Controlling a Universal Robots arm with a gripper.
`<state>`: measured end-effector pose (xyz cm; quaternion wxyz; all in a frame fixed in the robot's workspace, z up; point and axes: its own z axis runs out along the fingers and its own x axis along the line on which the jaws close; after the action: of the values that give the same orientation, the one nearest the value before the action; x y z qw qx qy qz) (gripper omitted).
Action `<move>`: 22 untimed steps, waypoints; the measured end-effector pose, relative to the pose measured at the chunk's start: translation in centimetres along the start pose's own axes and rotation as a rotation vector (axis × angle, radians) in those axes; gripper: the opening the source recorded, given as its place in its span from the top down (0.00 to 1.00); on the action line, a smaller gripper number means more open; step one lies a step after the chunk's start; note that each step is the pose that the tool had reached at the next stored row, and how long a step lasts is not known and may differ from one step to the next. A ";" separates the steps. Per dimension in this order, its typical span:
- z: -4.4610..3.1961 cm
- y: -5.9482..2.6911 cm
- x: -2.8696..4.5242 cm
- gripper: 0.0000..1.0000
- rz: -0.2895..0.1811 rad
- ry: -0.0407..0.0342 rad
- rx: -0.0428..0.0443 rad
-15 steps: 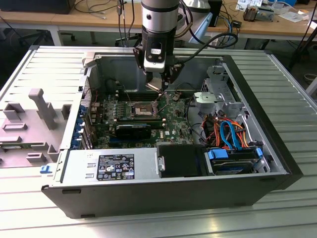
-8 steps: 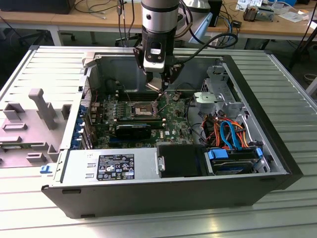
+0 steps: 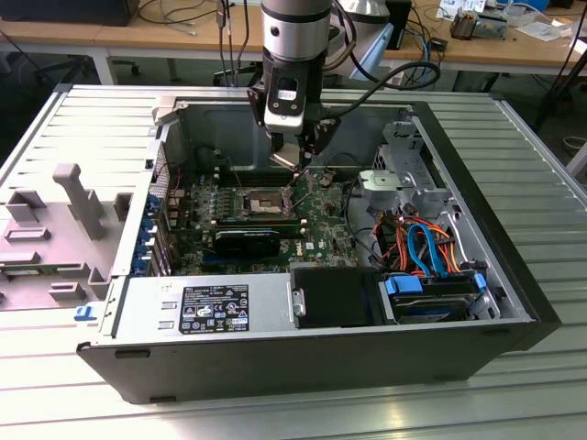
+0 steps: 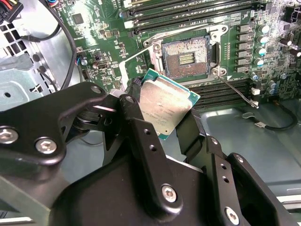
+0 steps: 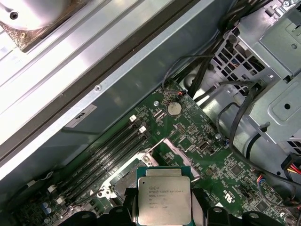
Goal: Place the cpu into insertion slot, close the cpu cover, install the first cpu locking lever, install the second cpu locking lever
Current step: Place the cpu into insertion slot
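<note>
My gripper [image 4: 165,123] is shut on the cpu [image 4: 164,106], a flat square chip with a dull silver top and green edge, pinched between two black fingers [image 4: 136,117]. The chip hangs tilted in the air, a short way off the insertion slot [image 4: 186,57], whose dark centre and gold contacts lie bare. In the first wrist view the cpu [image 5: 164,200] covers part of the insertion slot [image 5: 123,178]. The cpu cover [image 5: 178,153] stands lifted beside the slot. In the exterior view the gripper [image 3: 298,170] hovers over the insertion slot [image 3: 263,200] inside the open computer case [image 3: 477,266].
Long black memory slots [image 4: 188,12] run beside the socket. A black block [image 3: 248,242] lies in front of it. A metal drive cage [image 3: 404,174], coloured cables [image 3: 426,243] and a power supply [image 3: 206,307] crowd the case. A grey fixture [image 3: 55,229] sits on the exterior view's left.
</note>
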<state>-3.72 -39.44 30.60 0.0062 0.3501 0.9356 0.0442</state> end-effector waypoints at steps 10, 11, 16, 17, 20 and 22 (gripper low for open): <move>0.01 0.00 0.00 0.46 0.014 -0.0012 -0.0003; 0.01 0.00 0.00 0.46 0.015 -0.0013 -0.0003; 0.01 0.00 0.00 0.46 0.021 -0.0019 -0.0005; 0.02 0.00 0.00 0.46 0.023 -0.0020 -0.0005; 0.01 0.00 0.00 0.46 0.026 -0.0023 -0.0005; 0.02 0.00 0.00 0.46 0.030 -0.0027 -0.0006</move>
<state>-3.72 -39.44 30.58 0.0069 0.3643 0.9302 0.0441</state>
